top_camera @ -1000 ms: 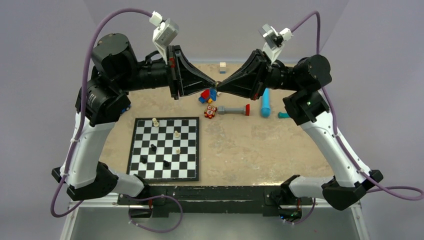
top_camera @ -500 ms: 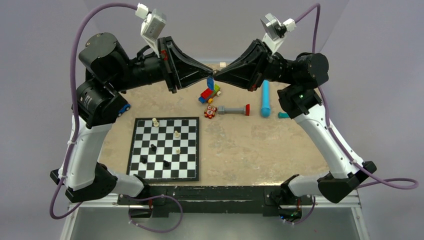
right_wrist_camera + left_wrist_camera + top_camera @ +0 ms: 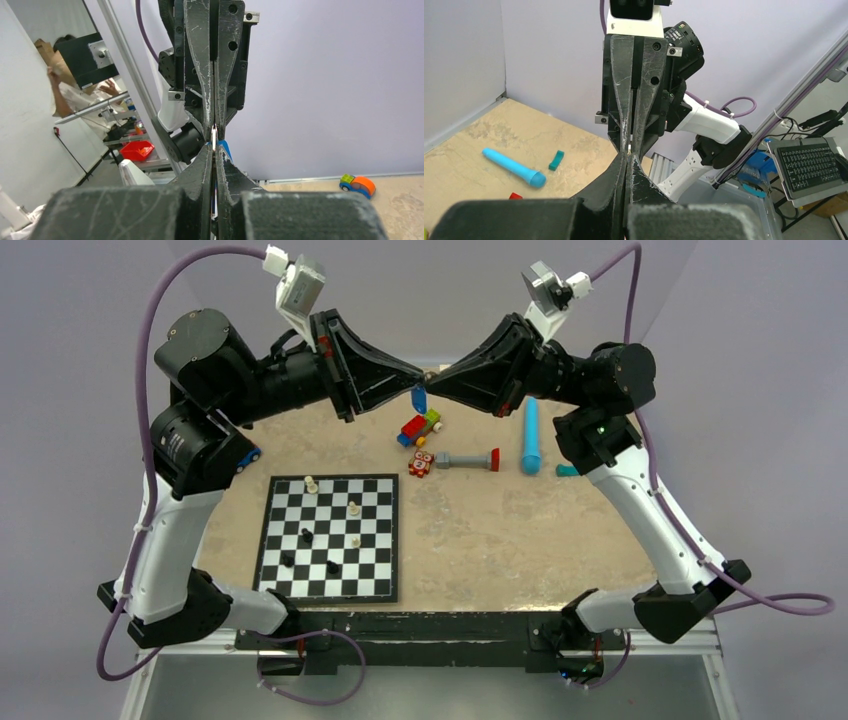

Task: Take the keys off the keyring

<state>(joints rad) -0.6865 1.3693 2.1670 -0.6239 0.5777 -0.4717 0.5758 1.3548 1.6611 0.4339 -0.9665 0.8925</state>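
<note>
Both arms reach inward and meet tip to tip in the air, up beyond the far right corner of the chessboard (image 3: 375, 570). The left gripper (image 3: 418, 371) has its jaws pressed fully together, and so has the right gripper (image 3: 438, 375); the two pairs of tips touch nose to nose. In the right wrist view a thin silvery sliver, the keys (image 3: 214, 134), stands edge-on exactly where the tips meet. The keyring (image 3: 419, 398) hangs just under that meeting point, its blue tag dangling free above the table (image 3: 480, 530), higher than the chessboard and past its far edge. The left gripper seems to pinch the ring and the right gripper the keys, though the black tips hide the actual contact.

On the table beyond the chessboard's far right corner lie a small block car (image 3: 420, 427) and a grey bar with a red end (image 3: 467, 460). Further right of the chessboard lies a light-blue cylinder (image 3: 530, 437).
</note>
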